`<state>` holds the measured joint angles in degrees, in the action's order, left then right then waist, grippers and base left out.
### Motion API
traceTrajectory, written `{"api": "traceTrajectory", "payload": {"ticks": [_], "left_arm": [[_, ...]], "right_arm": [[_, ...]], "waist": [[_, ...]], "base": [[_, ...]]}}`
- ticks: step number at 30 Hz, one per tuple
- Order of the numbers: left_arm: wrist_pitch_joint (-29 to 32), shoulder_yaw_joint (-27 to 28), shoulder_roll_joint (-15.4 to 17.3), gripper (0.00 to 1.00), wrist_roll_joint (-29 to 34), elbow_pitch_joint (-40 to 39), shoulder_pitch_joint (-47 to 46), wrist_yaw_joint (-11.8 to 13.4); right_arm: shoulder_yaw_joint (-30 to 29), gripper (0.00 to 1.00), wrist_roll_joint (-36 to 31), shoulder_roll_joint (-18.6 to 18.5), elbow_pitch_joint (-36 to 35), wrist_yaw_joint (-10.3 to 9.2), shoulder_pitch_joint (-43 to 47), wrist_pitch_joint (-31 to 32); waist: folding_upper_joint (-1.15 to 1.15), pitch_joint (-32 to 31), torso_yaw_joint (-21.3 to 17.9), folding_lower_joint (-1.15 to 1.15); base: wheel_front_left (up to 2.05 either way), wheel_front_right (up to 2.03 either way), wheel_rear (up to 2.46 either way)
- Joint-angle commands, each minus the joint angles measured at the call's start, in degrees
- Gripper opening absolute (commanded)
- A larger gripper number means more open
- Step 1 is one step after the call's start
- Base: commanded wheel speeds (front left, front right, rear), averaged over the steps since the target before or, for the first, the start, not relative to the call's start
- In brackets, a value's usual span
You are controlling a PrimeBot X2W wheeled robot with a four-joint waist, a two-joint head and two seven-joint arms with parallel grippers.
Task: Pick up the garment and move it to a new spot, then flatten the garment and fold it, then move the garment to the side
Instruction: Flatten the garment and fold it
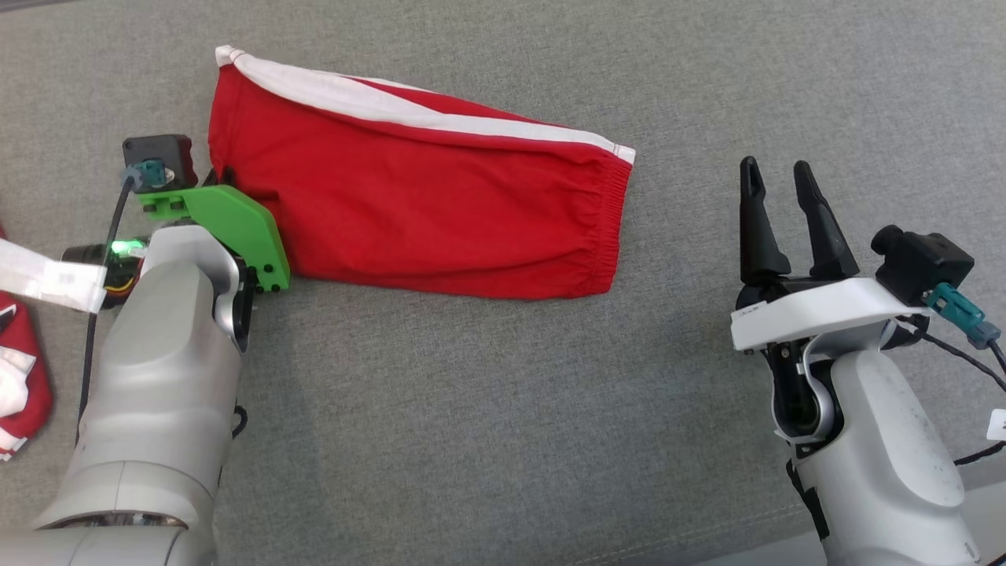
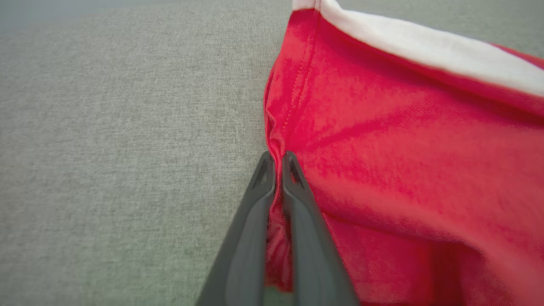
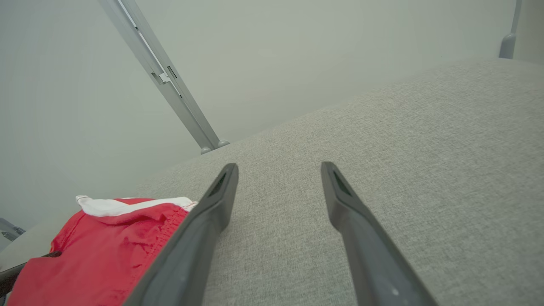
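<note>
Red shorts (image 1: 424,212) with a white side stripe and an elastic waistband lie flat on the grey cloth surface (image 1: 487,409). My left gripper (image 2: 278,159) is shut on a pinch of their left hem, and red cloth (image 2: 403,170) shows between the fingers. In the head view its fingertips (image 1: 226,174) are mostly hidden behind the green mount. The garment (image 1: 16,377), red with white parts, lies bunched at the left edge, cut off by the picture. My right gripper (image 1: 778,177) stands open and empty to the right of the shorts (image 3: 97,255), its fingers (image 3: 221,191) above bare surface.
A white label strip (image 1: 51,279) hangs by the left arm. Cables trail from the right wrist camera (image 1: 955,310). In the right wrist view a metal post (image 3: 170,85) rises at the far edge of the surface before a pale wall.
</note>
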<state>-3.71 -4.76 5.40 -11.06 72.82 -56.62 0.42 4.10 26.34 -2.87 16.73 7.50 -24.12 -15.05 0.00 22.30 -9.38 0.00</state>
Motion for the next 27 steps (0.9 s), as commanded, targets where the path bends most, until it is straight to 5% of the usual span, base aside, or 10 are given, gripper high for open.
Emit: {"api": "traceTrajectory", "payload": {"ticks": [1, 14, 24, 25, 26, 27], "left_arm": [[-0.18, 0.26, 0.55, 0.0, -0.64, 1.45, 3.65, -0.1], [-6.66, 2.16, -1.91, 0.0, -5.71, 1.7, 15.92, -0.92], [-11.04, 1.09, -2.17, 0.0, -5.94, -1.64, 21.23, 0.78], [-11.07, 0.71, -2.22, 0.2, -5.68, -2.84, 21.9, 0.88], [-11.19, 0.59, -2.22, 1.0, -5.49, -3.69, 22.51, 1.01], [-11.31, 0.54, -2.22, 1.0, -5.04, -8.12, 23.9, 1.75]], "right_arm": [[-0.32, 1.0, -0.68, -0.08, 0.3, -0.02, 0.97, -0.19], [-1.8, 1.0, -3.63, -0.09, 3.02, -0.02, 6.62, -0.19], [-1.07, 1.0, -4.23, -0.07, 4.17, -0.02, 8.65, -0.19], [-0.59, 1.0, -4.12, -0.07, 4.27, -0.02, 8.74, -0.19], [-0.15, 1.0, -4.03, -0.07, 4.28, -0.02, 8.73, -0.19], [0.89, 1.0, -3.58, -0.09, 4.51, -0.02, 8.52, -0.19]], "waist": [[0.0, -1.34, 0.01, 0.0], [0.0, -9.84, 3.14, 0.0], [0.0, -11.31, 4.43, 0.0], [0.0, -11.35, 4.68, 0.0], [0.0, -11.33, 4.87, 0.0], [0.0, -11.25, 5.47, 0.0]], "base": [[0.0, 0.0, 0.0], [0.0, 0.0, 0.0], [0.0, 0.0, 0.0], [0.0, 0.0, 0.0], [0.0, 0.0, 0.0], [0.0, 0.0, 0.0]]}}
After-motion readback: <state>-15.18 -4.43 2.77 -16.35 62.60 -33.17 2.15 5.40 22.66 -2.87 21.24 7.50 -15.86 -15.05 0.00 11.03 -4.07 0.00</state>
